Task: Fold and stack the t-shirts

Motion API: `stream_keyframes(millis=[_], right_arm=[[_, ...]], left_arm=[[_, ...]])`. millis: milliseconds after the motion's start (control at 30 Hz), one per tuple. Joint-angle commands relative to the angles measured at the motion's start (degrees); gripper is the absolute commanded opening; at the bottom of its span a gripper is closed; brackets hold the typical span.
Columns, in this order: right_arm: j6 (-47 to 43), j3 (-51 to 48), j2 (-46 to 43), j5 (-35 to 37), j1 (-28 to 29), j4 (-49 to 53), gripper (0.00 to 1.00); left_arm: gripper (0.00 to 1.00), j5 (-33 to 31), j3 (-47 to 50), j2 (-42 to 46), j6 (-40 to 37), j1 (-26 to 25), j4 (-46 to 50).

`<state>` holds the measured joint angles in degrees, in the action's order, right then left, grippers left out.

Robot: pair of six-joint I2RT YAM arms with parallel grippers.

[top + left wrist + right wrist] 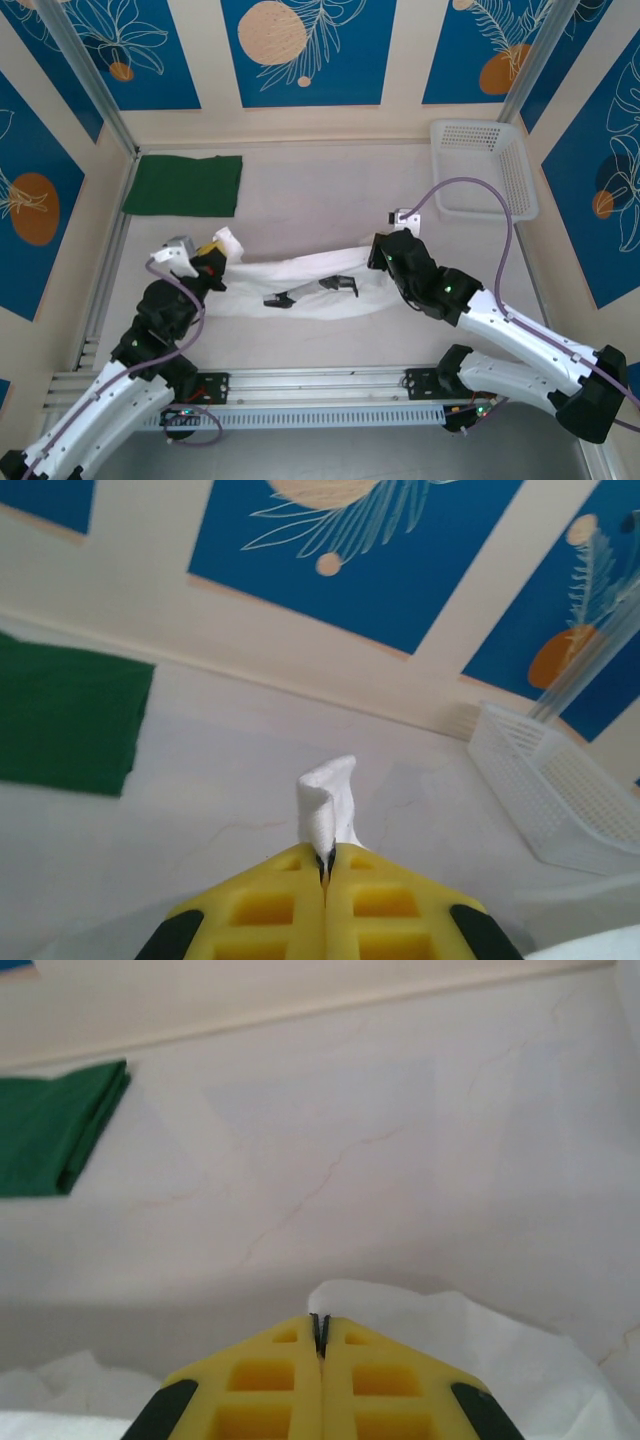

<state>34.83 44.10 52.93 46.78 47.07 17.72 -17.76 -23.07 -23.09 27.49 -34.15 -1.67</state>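
The white black-marked cloth t-shirt point(250, 287) stretches lengthwise left to right across the surface point(310, 205), its ends pinched in the left hand point(210, 250) and right hand point(379, 252).

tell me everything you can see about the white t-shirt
The white t-shirt is soft, thin-looking cloth with small black printed marks. It is bunched into a long wrinkled band across the near part of the table. The left end effector pinches one end and the right end effector the other, both shut on cloth. It is not yet folded.
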Motion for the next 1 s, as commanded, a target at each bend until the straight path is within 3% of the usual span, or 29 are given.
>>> stream_keyframes(millis=[0,200,300,367,400,433,467,500,567,600,667,767,967], right_arm=[[-0.9,-0.5,0.6,9.6,0.0,-12.7,0.04],[-1.7,10.3,16.6,6.2,-8.3,-18.8,0.04],[0.1,21.9,29.6,1.2,-13.4,-14.2,0.06],[-0.7,31.1,39.1,-4.7,-16.3,-8.7,0.24],[0.0,39.2,44.6,-7.5,-18.0,-0.9,0.34],[2.5,46.8,49.8,-7.5,-19.5,7.7,0.53],[3.2,52.9,53.9,-9.5,-21.2,13.4,0.65],[4.3,60.1,58.6,-12.0,-23.1,21.4,0.67],[4.0,64.7,62.2,-14.5,-25.8,26.6,0.75],[2.8,64.2,62.5,-17.9,-27.2,26.2,0.75],[2.6,59.2,60.4,-21.3,-28.9,23.2,0.75],[1.9,52.8,58.5,-24.1,-31.1,20.9,0.75],[0.0,48.9,60.1,-28.6,-34.3,22.0,0.64]], left_arm=[[0.00,1.9,-5.2,-7.7,-8.1,0.0,-12.9],[0.00,-7.6,-16.2,-29.0,-15.0,1.7,-23.1],[0.00,-11.2,-25.7,-41.4,-13.8,7.9,-19.1],[0.02,-17.9,-33.4,-49.9,-7.9,13.1,-10.5],[0.12,-19.5,-37.7,-54.9,-5.6,15.9,-6.1],[0.33,-21.0,-43.3,-60.0,-3.6,18.1,-0.4],[0.46,-20.7,-48.9,-64.3,-2.6,19.7,5.3],[0.51,-19.0,-55.9,-69.5,-2.5,21.1,11.8],[0.86,-16.6,-69.8,-77.9,-1.4,22.2,26.6],[0.91,-15.1,-75.3,-81.2,-1.2,22.3,32.5],[0.94,-11.4,-75.9,-82.0,-0.8,22.1,34.5],[0.98,-5.9,-69.2,-78.2,1.5,21.9,31.1],[0.93,0.9,-58.5,-73.7,2.7,16.5,28.8]])
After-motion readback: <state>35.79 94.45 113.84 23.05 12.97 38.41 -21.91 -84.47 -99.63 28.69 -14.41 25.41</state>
